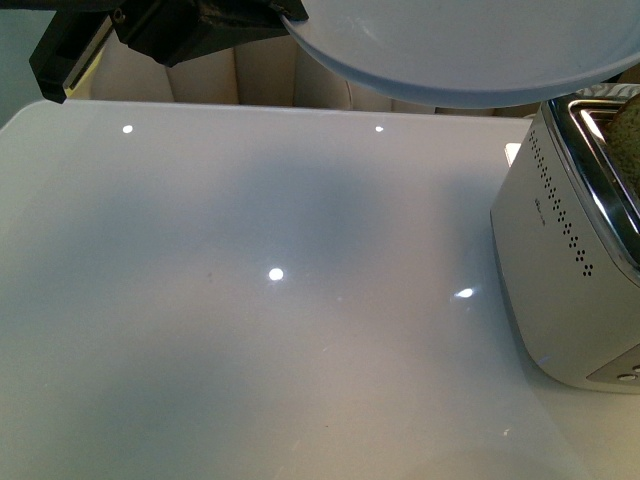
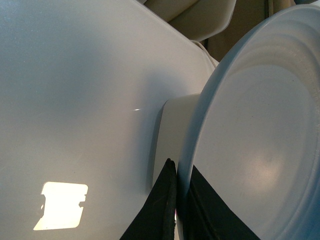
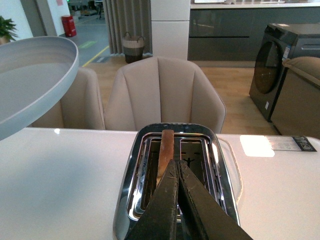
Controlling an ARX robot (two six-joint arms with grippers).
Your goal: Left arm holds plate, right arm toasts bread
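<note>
Left black pincer clamps round pale blue-grey plate at one o'clock; right pincer, closed, hovers over brown bread slice in white toaster, logo unreadable.

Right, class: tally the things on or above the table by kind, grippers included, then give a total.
Plate: 1
Toaster: 1
Bread slice: 1
Grippers: 2 (left gripper, right gripper)
Total: 5
</note>
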